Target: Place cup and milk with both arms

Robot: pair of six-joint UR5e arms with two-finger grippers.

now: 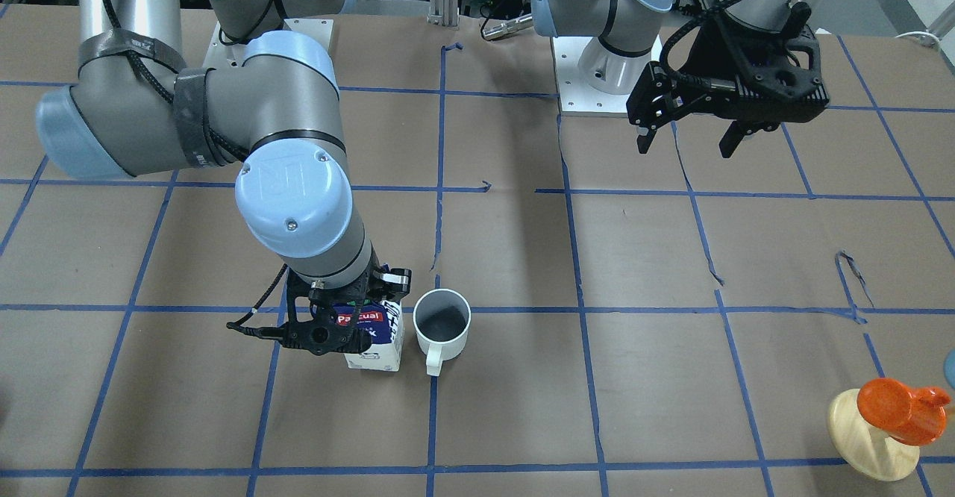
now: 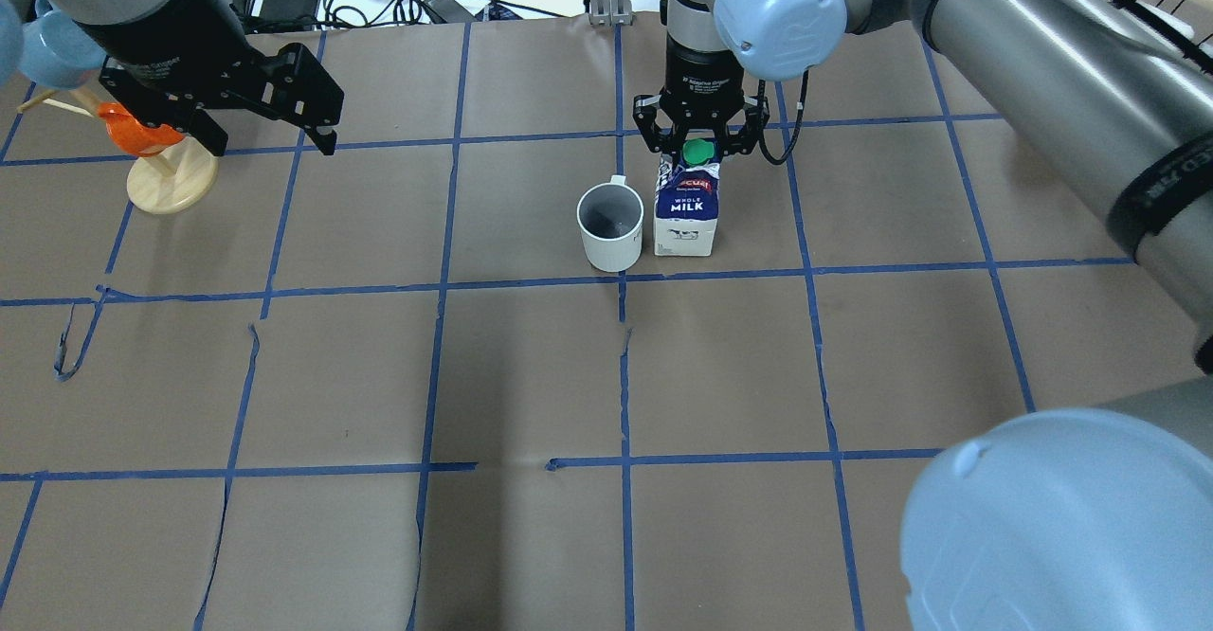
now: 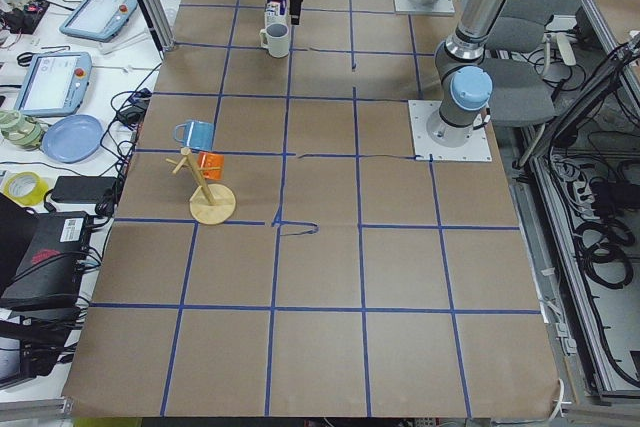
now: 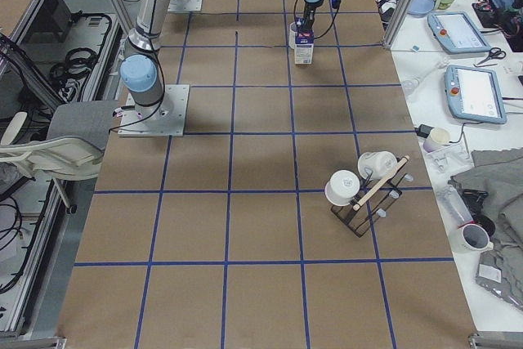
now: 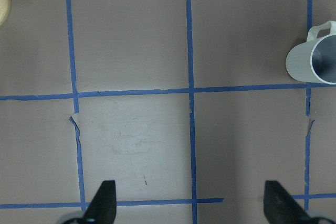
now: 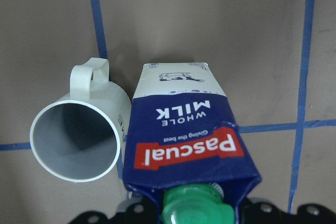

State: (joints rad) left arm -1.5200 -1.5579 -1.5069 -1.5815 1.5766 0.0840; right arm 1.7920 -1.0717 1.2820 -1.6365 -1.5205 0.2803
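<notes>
The white cup (image 1: 442,322) stands upright on the brown paper, and it also shows in the overhead view (image 2: 611,228). The blue and white milk carton (image 1: 377,344) stands upright right beside it (image 2: 686,219), green cap on top. My right gripper (image 2: 699,143) hangs over the carton's top with its jaws closed on the cap. Its wrist view shows the carton (image 6: 184,129) and the cup (image 6: 79,140) close below. My left gripper (image 2: 270,143) is open and empty, raised and far off to the side. Its wrist view shows the cup (image 5: 315,59) at the edge.
A wooden mug stand (image 2: 171,181) with an orange mug (image 2: 133,131) stands near my left gripper, and it shows at the table corner in the front view (image 1: 873,437). A dark rack with white cups (image 4: 364,185) stands at the table's right end. Blue tape lines cross the paper.
</notes>
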